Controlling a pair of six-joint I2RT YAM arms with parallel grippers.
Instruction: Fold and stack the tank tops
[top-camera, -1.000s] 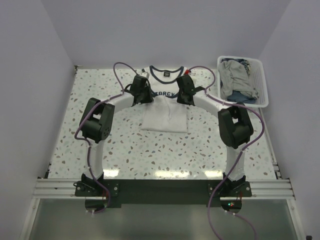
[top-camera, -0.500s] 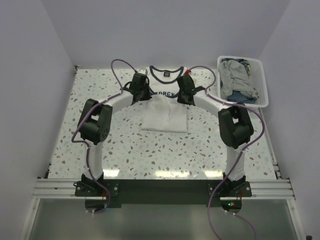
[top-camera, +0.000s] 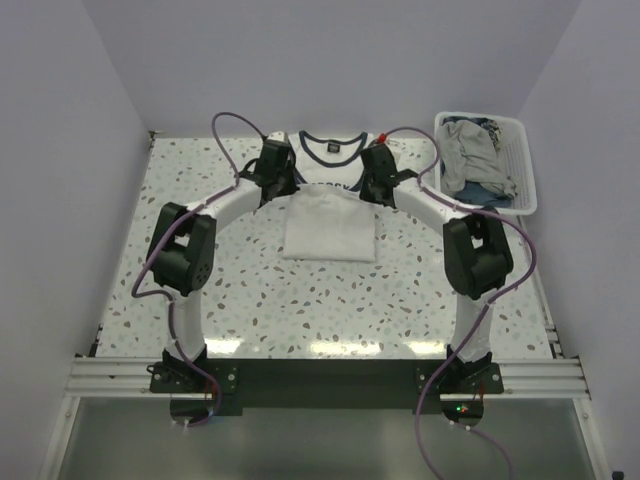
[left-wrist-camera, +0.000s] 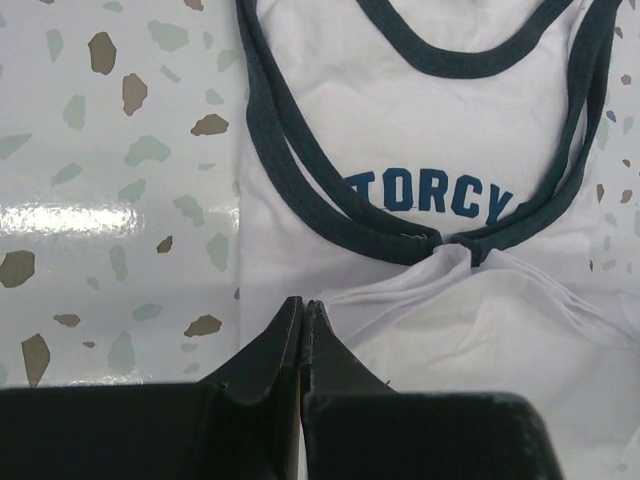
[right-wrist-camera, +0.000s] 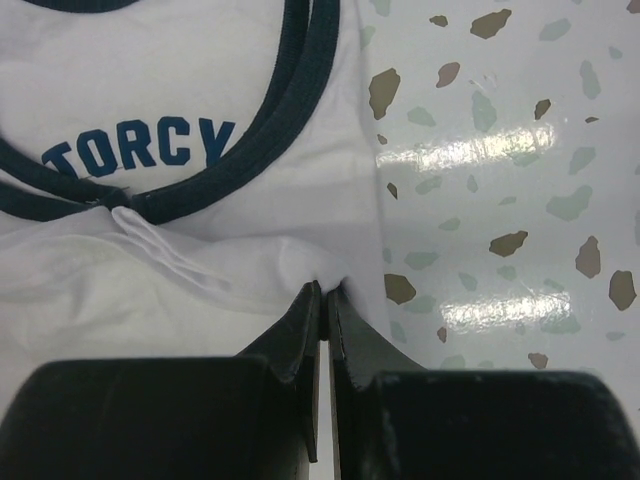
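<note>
Jaws on the left gripper and right gripper are squeezed shut on the white tank top (flat at the far middle of the table). Move both sides together so the fold comes out straight.

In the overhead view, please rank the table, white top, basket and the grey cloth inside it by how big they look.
1. The table, largest.
2. The white top and the basket, about alike; the top is partly covered.
3. The grey cloth, smallest.
</note>
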